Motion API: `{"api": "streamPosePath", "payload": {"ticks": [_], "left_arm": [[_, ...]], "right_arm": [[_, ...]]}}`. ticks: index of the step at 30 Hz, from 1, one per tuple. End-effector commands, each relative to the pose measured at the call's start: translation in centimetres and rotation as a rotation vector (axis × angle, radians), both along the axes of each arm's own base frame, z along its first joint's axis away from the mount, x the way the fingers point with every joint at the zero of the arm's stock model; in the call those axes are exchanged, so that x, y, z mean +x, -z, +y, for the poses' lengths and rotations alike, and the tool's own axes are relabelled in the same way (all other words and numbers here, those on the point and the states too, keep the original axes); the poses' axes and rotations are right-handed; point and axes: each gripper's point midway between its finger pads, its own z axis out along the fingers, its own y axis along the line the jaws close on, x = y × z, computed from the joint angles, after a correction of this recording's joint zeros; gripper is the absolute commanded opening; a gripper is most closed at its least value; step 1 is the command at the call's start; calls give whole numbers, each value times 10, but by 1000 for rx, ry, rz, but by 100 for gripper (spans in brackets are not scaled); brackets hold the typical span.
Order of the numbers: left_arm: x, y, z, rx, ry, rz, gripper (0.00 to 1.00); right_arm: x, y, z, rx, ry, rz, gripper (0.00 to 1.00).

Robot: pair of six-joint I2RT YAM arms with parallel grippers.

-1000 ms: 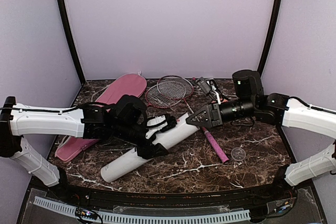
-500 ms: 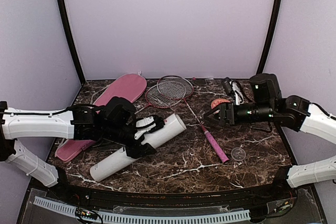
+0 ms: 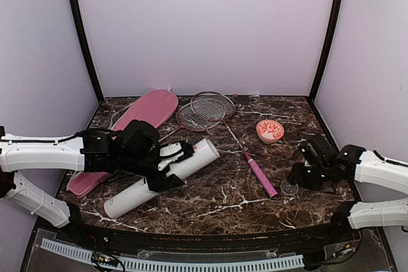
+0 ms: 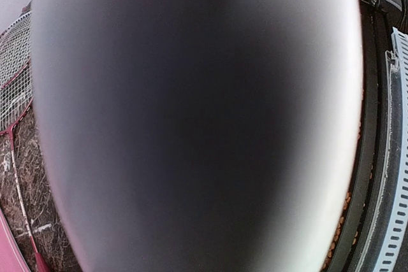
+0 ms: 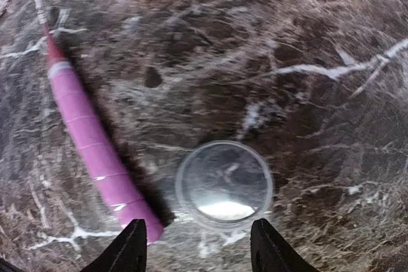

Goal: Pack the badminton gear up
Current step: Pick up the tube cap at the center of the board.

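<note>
**A:** Near edge, right: the right gripper [image 5: 197, 234] hangs low over the table [image 5: 319, 30]; its jaws are partly apart with nothing between them; a clear lid [image 5: 223, 186] lies flat just ahead of the tips, in line with the gap and untouched.

**B:** Anything crowding it?

**A:** One pink handle [image 5: 95, 151] lies just left of the lid, close but apart.

**B:** Left side?

**A:** The left gripper [image 3: 173, 165] is closed across the middle of the tube [image 3: 131, 197]; the tube lies slantwise, low end near-left, mouth toward centre; its blurred white wall fills the wrist view, so contact cannot be read there; from above, the fingers sit on both flanks, so I take it as held.

**B:** Farther back?

**A:** A red-and-white dish [image 3: 269, 130] sits alone, right of centre; the rackets [image 3: 205, 109] lie with heads overlapped at back centre; the bag [image 3: 150, 109] lies flat at back left, and I cannot tell whether it is open; no shuttlecocks in sight, and whether they are in the tube I cannot tell.

**B:** Step in hand?

**A:** My judgement is capping the tube; rackets and bag are not yet packed.

**B:** Next move?

**A:** Lower the right gripper until the tips reach the table and pinch across the lid's rim; the lid is thin and smooth, so it is likely to skid on the marble; keep clear of the handle; then carry the lid to the tube's mouth while the left gripper holds the tube steady.
</note>
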Motion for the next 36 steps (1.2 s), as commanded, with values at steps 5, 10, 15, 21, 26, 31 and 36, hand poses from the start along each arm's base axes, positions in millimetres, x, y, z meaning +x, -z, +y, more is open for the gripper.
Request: {"api": "streamPosePath", "payload": {"ticks": [5, 10, 15, 21, 26, 31, 36], "left_arm": [[-1, -10, 3, -21, 8, -30, 56], [0, -8, 4, -15, 4, -29, 56], [0, -7, 3, -10, 5, -25, 56], [0, -5, 3, -5, 5, -23, 56], [0, -4, 2, -2, 6, -21, 56], [0, -4, 2, -2, 7, -22, 57], [1, -5, 2, -1, 6, -24, 57]], "right_arm": [[0, 37, -37, 5, 193, 46, 42], [2, 44, -37, -6, 183, 53, 28], [6, 46, -38, -31, 168, 48, 19], [2, 52, -44, -77, 166, 74, 16], [4, 52, -43, -76, 160, 68, 12], [4, 55, -43, -87, 156, 75, 7], [3, 57, -44, -92, 157, 79, 6]]}}
